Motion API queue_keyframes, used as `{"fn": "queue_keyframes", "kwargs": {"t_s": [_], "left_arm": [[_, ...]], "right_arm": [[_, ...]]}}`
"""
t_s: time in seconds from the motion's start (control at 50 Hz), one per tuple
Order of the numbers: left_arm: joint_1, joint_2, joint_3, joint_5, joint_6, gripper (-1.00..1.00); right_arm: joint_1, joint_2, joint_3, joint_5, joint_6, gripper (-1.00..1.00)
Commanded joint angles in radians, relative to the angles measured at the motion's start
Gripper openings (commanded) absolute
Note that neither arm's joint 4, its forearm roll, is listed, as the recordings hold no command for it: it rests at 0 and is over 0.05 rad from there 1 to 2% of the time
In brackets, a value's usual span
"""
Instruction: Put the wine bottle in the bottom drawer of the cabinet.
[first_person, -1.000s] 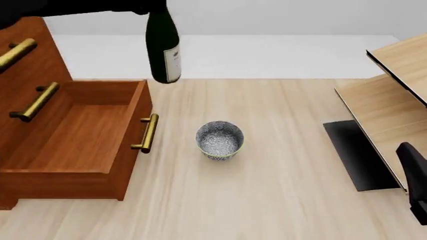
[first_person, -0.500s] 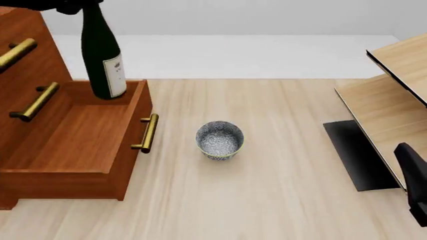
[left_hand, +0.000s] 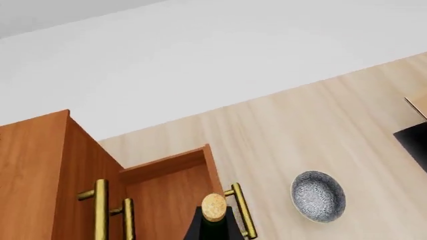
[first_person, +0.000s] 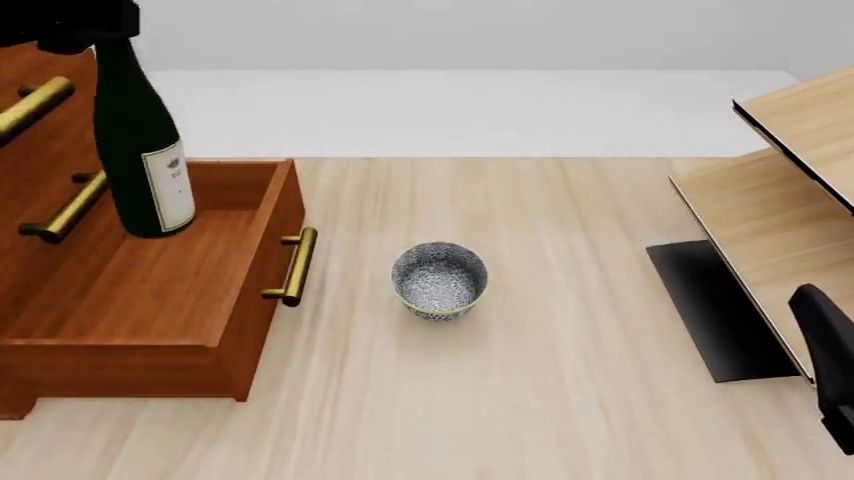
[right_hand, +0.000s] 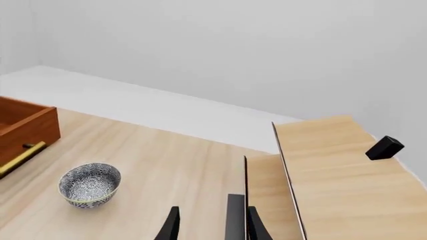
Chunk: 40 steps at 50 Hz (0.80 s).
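Note:
The dark green wine bottle (first_person: 144, 160) with a white label hangs nearly upright over the far left part of the open bottom drawer (first_person: 147, 275). My left gripper (first_person: 91, 28) is shut on its neck at the top left of the front view. Whether the bottle's base touches the drawer floor cannot be told. In the left wrist view the tan cork (left_hand: 214, 206) sits above the drawer (left_hand: 170, 192). The reddish-brown cabinet (first_person: 47, 130) rises to the left of it. My right gripper (right_hand: 212, 231) is open and empty, low by the pale shelf unit.
A blue-patterned bowl (first_person: 439, 279) stands on the table right of the drawer's brass handle (first_person: 294, 265). A pale wood shelf unit (first_person: 781, 190) and a black mat (first_person: 714, 310) fill the right side. The right arm (first_person: 830, 360) shows at the right edge.
The left gripper has carried the bottle leftward and down, from beyond the drawer's far right corner to over the drawer's inside. The right arm, bowl and drawer have not moved.

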Motion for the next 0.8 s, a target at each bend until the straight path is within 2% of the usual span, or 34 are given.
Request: {"fn": "queue_keyframes", "kwargs": {"t_s": [0.02,0.06,0.12,0.14,0.26,0.28,0.42,0.62,0.64,0.76,0.8], "left_arm": [[0.064,-0.040,0.025,0.029,0.023,-1.00],[0.091,-0.043,0.029,0.033,0.017,-1.00],[0.067,-0.037,0.037,0.038,-0.007,-1.00],[0.085,-0.046,0.043,0.032,0.012,-1.00],[0.072,-0.044,0.062,0.028,-0.009,-1.00],[0.076,-0.043,0.071,0.027,0.010,-1.00],[0.069,-0.045,0.078,0.021,-0.017,-1.00],[0.068,-0.040,0.097,0.004,-0.011,-1.00],[0.066,-0.038,0.095,0.005,-0.030,-1.00],[0.064,-0.032,0.117,-0.012,-0.008,-1.00],[0.060,-0.031,0.122,-0.017,-0.027,-1.00]], "right_arm": [[0.001,0.000,-0.001,0.000,-0.005,1.00],[0.000,0.000,-0.002,0.001,-0.001,1.00],[0.000,0.000,-0.001,0.001,-0.002,1.00],[0.001,0.000,-0.001,0.001,-0.002,1.00],[0.002,0.001,-0.001,0.001,-0.002,1.00],[0.001,0.000,-0.002,0.002,-0.001,1.00],[0.000,0.001,-0.003,0.002,-0.001,1.00],[0.002,0.000,-0.002,0.002,-0.002,1.00],[0.002,0.000,-0.002,0.002,-0.003,1.00],[0.000,0.000,-0.002,0.003,-0.003,1.00],[0.001,0.000,-0.001,0.003,-0.003,1.00]]}}
